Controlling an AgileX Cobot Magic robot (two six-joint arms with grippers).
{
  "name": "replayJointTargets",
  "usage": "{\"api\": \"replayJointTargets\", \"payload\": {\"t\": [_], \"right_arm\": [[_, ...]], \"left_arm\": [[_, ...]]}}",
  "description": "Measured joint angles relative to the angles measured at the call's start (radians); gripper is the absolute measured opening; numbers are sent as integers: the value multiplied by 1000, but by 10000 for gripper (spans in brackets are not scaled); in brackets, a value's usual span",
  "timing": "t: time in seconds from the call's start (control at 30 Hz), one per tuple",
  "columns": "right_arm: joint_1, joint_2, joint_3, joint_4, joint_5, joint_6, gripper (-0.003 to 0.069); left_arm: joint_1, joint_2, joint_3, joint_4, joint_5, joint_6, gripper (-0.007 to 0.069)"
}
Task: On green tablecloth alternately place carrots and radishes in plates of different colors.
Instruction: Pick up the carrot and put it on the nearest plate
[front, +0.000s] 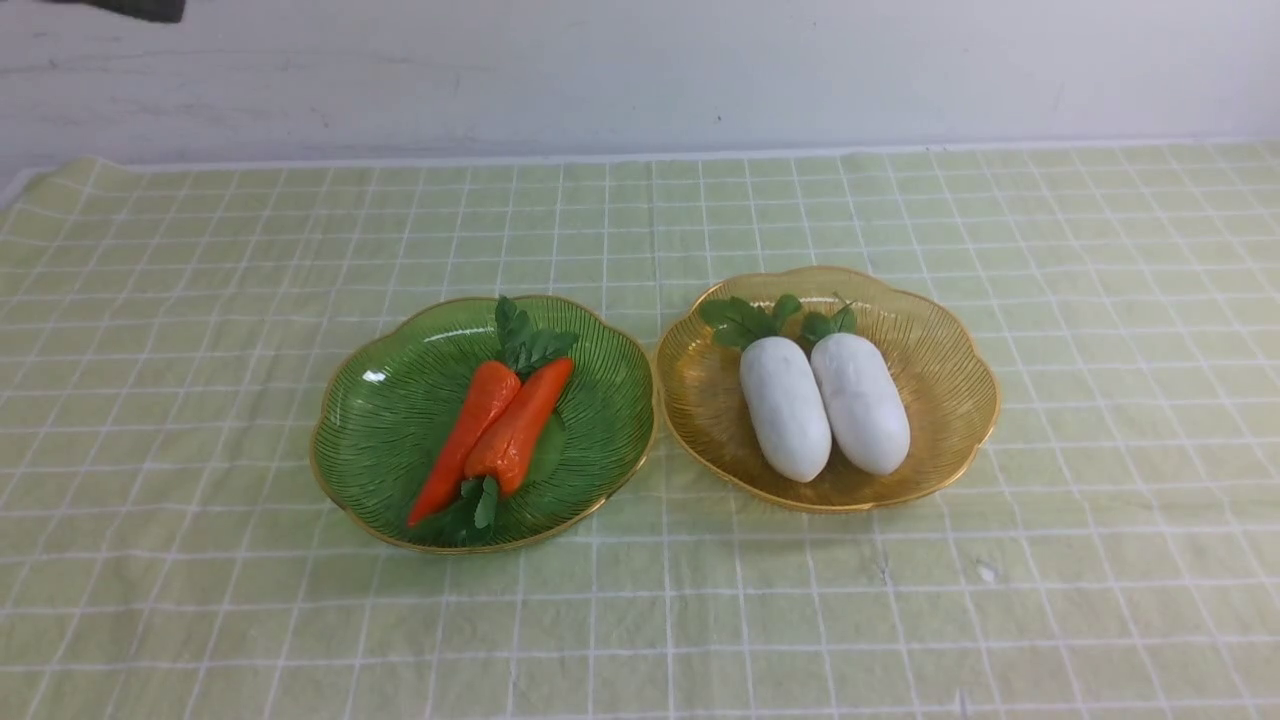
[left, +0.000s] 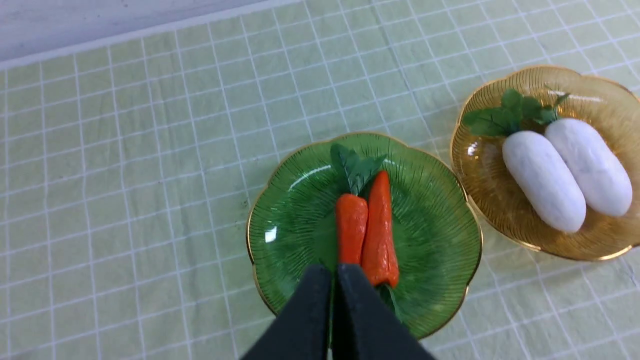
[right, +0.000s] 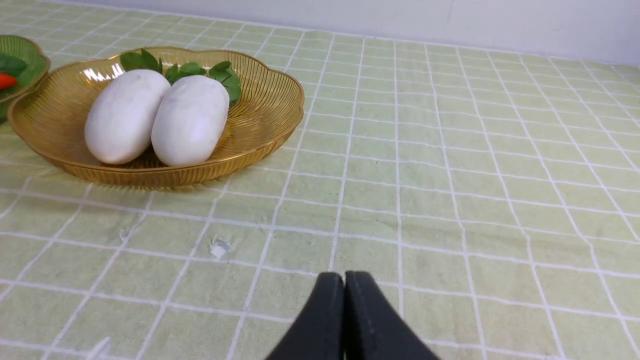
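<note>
I had both sets of jaws pressed flat together with nothing between them: the left gripper (left: 332, 272) hung above the near edge of the green plate (left: 300, 220), and the right gripper (right: 344, 280) sat low over bare green tablecloth (right: 450, 175), well clear of the amber plate (right: 265, 107). Only a bit of the left arm reached into the top left corner of the front view, which I read as both being drawn back because there was nothing left for them to carry. Under the left jaws the two carrots (front: 490, 425) lay touching side by side in the green plate, head to tail, one with its leafy top toward the far rim and the other with its top toward the near rim. In the amber plate (front: 940, 340) the two radishes (front: 825, 405) lay parallel and touching, both leaf tufts pointing to the far rim. The plates stood just beside each other, rims almost meeting, near the middle of the cloth. Each kind had its own colour of dish, so I judged the sorting complete, with no vegetable loose on the cloth.
</note>
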Motion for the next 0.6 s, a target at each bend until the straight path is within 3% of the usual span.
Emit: {"api": "replayJointTargets", "payload": {"t": [0.4, 0.6], "right_arm": [[0, 0, 0, 0, 0, 0, -15], [0, 0, 0, 0, 0, 0, -15]], "left_arm": [[0, -579, 550, -79, 5, 11, -8], [0, -928, 839, -110, -107, -15, -8]]}}
